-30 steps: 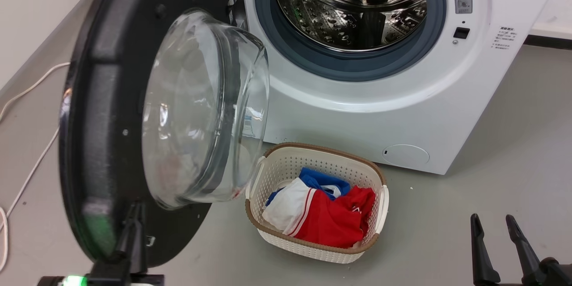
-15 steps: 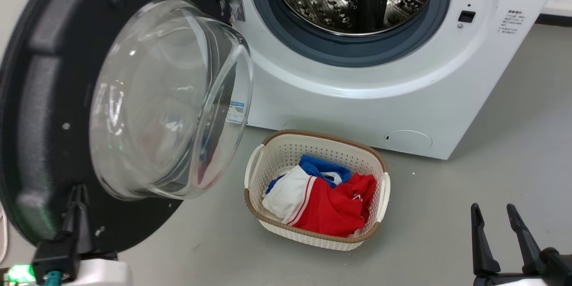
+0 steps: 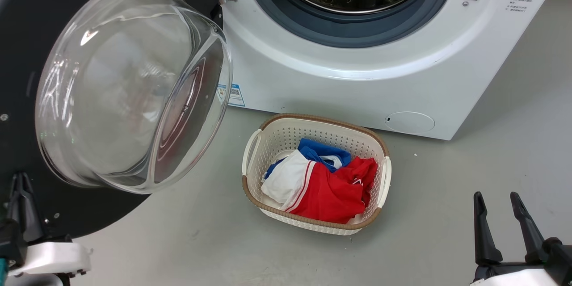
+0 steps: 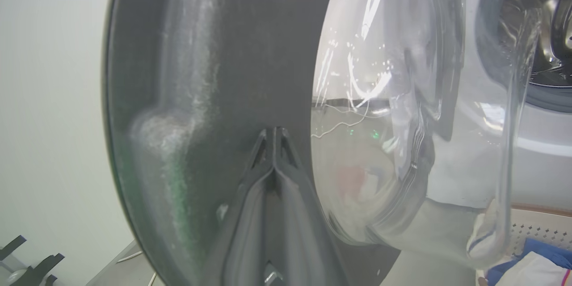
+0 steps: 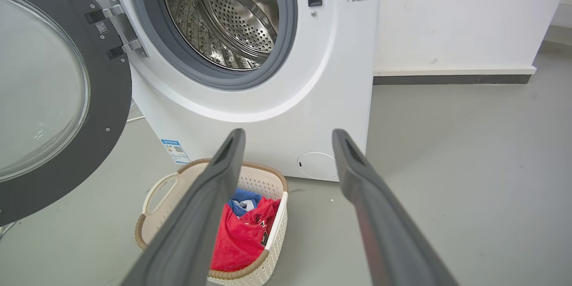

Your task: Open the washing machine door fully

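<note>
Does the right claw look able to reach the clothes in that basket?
Probably yes: the right claw is open, bare floor lies between it and the laundry basket, the clothes lie uncovered, and the washing machine door hangs well aside.

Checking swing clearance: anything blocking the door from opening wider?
Nothing visible does. The laundry basket sits right of the washing machine door, off its outward swing; the space behind it is hidden.

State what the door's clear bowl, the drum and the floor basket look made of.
Bulging clear bowl of the round black washing machine door: likely glass, glossy; sharp highlights, see-through. Perforated silvery drum: probably stainless steel, mirror-like reflections. Cream perforated basket: seemingly moulded plastic, matte, with a brown woven-look rim.
</note>
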